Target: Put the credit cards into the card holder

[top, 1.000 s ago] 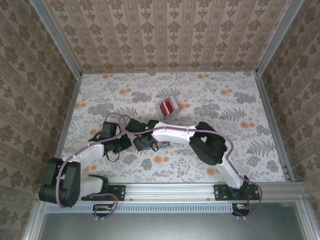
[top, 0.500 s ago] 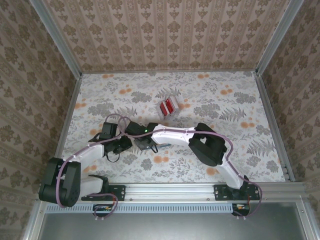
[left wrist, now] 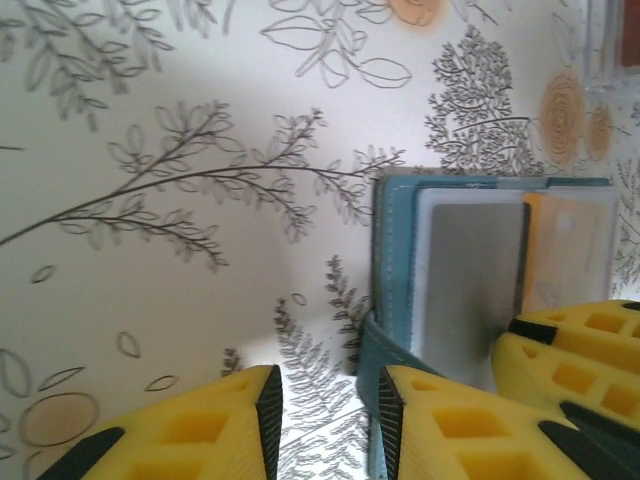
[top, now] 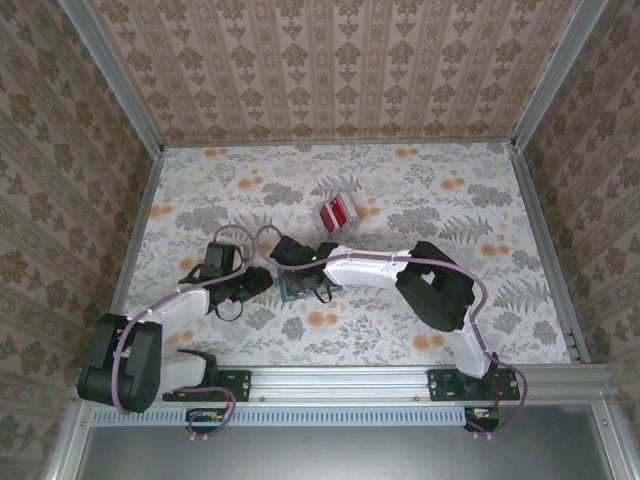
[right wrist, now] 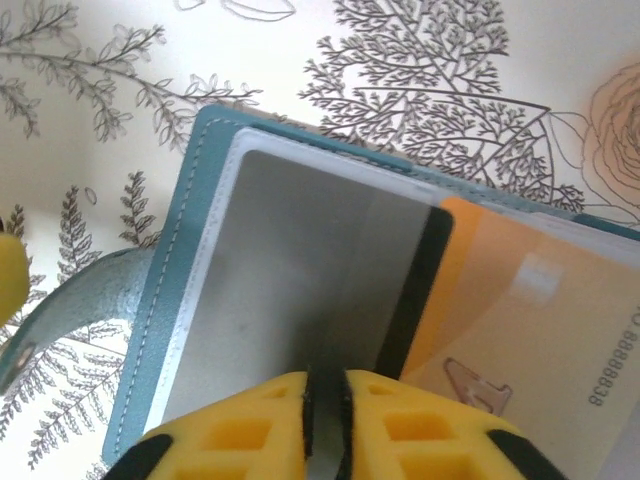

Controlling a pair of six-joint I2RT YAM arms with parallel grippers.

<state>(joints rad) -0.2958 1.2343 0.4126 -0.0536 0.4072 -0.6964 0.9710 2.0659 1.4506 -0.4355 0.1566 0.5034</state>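
Floral paper covers the counter [top: 480, 200], boxed in by patterned walls. Both my hands meet near its middle, over the holder [left wrist: 465, 270], which lies opened flat with its inner faces up.

My right hand [right wrist: 322, 388] comes down on the grey pocket [right wrist: 260, 270], its fingers drawn together to a narrow gap. I see nothing caught between them, so I take it the tips are pressing that leaf down to stop the holder folding shut or sliding. Just beyond those tips, to their right, sits the orange panel [right wrist: 510, 300] with printed digits.

My left hand [left wrist: 327, 388] is partly open and has hold of nothing; bare counter shows between its fingers. The holder's teal tab [right wrist: 85, 315] curls up off the counter right in front of that hand's right finger, touching or nearly so; I cannot tell which. I judge the hand is placed there to take the tab or steady that edge.

The cards [top: 335, 213], red, sit together well beyond both hands, toward the far wall. I can see no red one in the holder, so the task looks barely begun. One hand would have to fetch a card while the other pins the holder open.
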